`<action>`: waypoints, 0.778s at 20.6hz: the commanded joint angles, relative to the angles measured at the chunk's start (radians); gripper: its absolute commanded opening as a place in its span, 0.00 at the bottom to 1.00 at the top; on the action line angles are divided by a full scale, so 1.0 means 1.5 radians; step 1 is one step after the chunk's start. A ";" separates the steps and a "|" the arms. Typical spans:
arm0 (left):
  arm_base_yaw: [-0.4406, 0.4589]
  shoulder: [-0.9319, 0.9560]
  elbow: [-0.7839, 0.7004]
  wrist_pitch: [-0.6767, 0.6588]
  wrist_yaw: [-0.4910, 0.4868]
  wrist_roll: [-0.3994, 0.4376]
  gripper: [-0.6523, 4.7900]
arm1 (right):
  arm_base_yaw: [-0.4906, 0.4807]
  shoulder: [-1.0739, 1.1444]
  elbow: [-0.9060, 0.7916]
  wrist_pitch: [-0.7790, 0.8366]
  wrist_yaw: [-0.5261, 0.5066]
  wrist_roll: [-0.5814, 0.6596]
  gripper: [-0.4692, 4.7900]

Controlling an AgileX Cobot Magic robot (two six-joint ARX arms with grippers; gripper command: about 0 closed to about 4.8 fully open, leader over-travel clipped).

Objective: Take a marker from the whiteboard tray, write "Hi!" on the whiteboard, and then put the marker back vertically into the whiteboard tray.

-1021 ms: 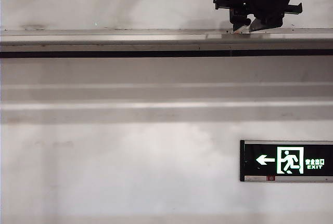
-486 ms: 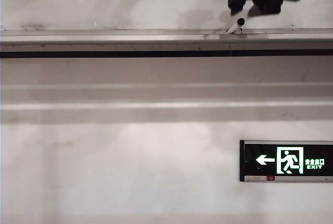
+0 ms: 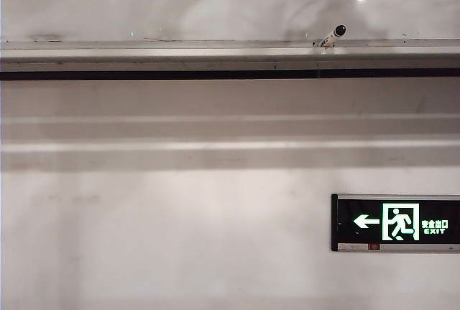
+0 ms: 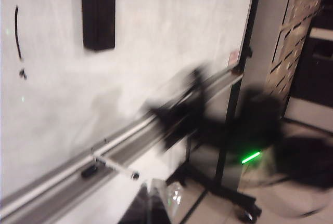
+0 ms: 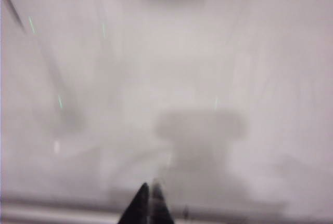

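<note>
White-barrelled and black-capped, the marker [image 3: 330,36] is lying tilted on the whiteboard tray [image 3: 180,52], its capped end pointing up toward two o'clock and its lower end resting on the ledge. In the exterior view it is sitting at about one o'clock from the centre, with no arm near it.

The right gripper [image 5: 150,199] is showing in its own wrist view, as two dark fingertips [image 5: 139,206] pressed together with nothing between them. That view is heavily blurred, and the gripper is facing the pale glossy whiteboard [image 5: 218,52], where a grey shadow is falling just above the tips. The marker is not showing in that view, so it is lying apart from these closed fingers.

In the left wrist view the marker [image 4: 112,167] is appearing as a slim white stick with a dark cap, lying across the long silver-grey whiteboard tray [image 4: 47,187]. A blurred dark arm [image 4: 208,125] is hanging over the tray farther along, well apart from the marker. At the lower edge of that picture, a blurred dark and translucent shape may be the left gripper [image 4: 153,203]; its fingers are together.

On the wall below the tray, the black and green exit sign [image 3: 395,222] is glowing at about four o'clock.
</note>
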 commanded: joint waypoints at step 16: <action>-0.001 -0.333 -0.360 0.058 -0.169 -0.008 0.11 | 0.001 -0.513 -0.305 -0.202 -0.058 -0.076 0.09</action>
